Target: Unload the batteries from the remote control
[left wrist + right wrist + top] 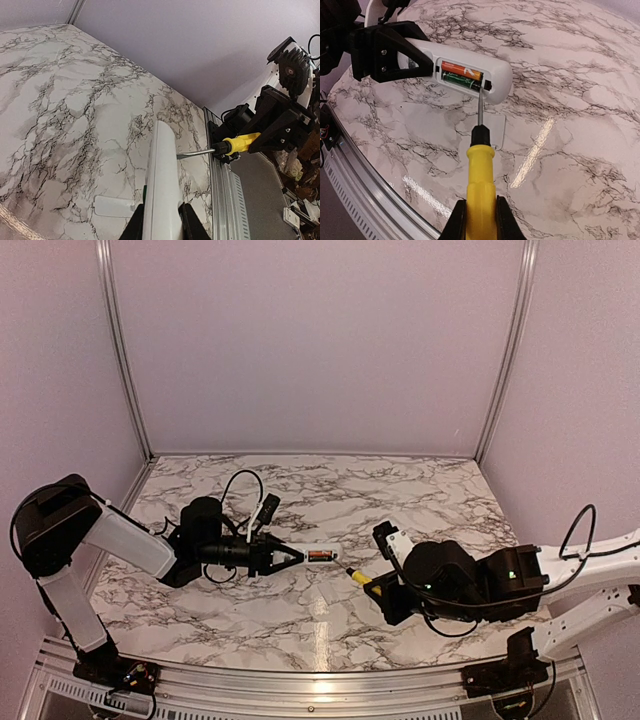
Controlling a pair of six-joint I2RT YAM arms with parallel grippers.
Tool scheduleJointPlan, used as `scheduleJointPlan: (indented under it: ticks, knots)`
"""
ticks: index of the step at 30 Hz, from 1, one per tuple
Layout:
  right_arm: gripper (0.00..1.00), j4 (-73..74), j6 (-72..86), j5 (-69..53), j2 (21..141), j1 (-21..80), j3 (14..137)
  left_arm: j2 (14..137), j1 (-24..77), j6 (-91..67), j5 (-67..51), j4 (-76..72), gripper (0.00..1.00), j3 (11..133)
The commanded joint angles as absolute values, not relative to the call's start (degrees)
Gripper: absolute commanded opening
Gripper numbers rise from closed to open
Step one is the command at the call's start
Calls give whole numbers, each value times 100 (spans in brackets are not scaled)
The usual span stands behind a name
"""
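Note:
The white remote control (495,67) is held on its edge above the table, its battery bay open toward the right wrist camera. Two batteries lie in the bay, an orange-red one (461,69) above a dark green one (461,80). My left gripper (162,220) is shut on the remote (162,180); it also shows in the top view (290,557). My right gripper (480,215) is shut on the yellow-handled screwdriver (481,180). The screwdriver's blade tip is at the right end of the dark battery.
The remote's white battery cover (496,131) lies flat on the marble table under the remote; it also shows in the left wrist view (114,206). The metal rail of the table's near edge (365,170) runs just below the right gripper.

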State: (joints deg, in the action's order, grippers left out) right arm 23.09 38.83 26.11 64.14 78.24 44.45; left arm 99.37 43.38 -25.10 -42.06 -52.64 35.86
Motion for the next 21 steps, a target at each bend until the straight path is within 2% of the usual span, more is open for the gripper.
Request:
scheduleJointPlan:
  ticks: [1,21]
  knots:
    - [0,2276,3957,2752,6492,7880,4644,10008,4324,-2503,-4328,-5300,0,3761]
    - [0,2230,3971,2845,6614,7877,4630,10045,4333,-2531,-4387,-5317,0,3788]
